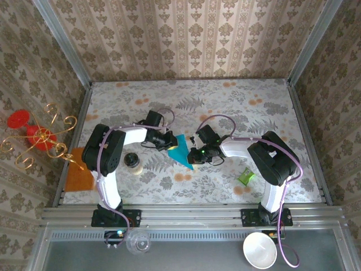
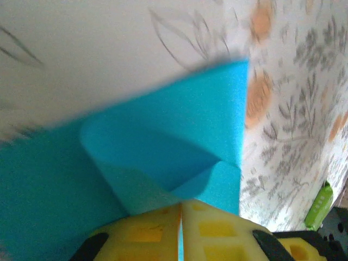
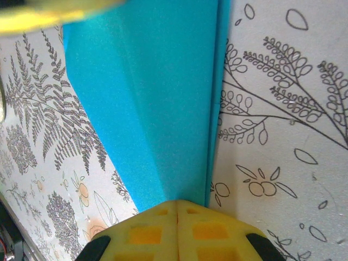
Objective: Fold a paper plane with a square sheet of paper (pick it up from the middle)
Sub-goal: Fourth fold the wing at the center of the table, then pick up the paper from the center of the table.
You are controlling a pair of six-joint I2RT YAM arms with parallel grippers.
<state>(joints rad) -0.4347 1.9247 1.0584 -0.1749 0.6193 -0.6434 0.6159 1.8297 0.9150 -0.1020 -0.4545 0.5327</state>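
floral table (image 1: pixel 237 107); folded teal paper (image 1: pixel 181 151) pinched by left fingers (image 2: pixel 147 235), right fingers (image 3: pixel 147 235).

Matt, smooth teal paper (image 1: pixel 181 151)

Green wrapper (image 1: pixel 246 177), orange mat (image 1: pixel 78 176), white bowl (image 1: pixel 259 250)

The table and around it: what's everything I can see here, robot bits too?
paper sheet: one, teal-blue, partly folded, mid-table between both hands
wrapper: one, green, table's right side
mat: one, orange, table's left edge
small jar: one, pale with dark top, left of paper sheet
ornament: one, red and gold, outside left wall
glass cup: one, clear, front ledge left
bowl: one, white, front ledge right
table: one, floral-patterned
left hand: one, yellow fingers, shut on paper sheet
right hand: one, yellow fingers, shut on paper sheet
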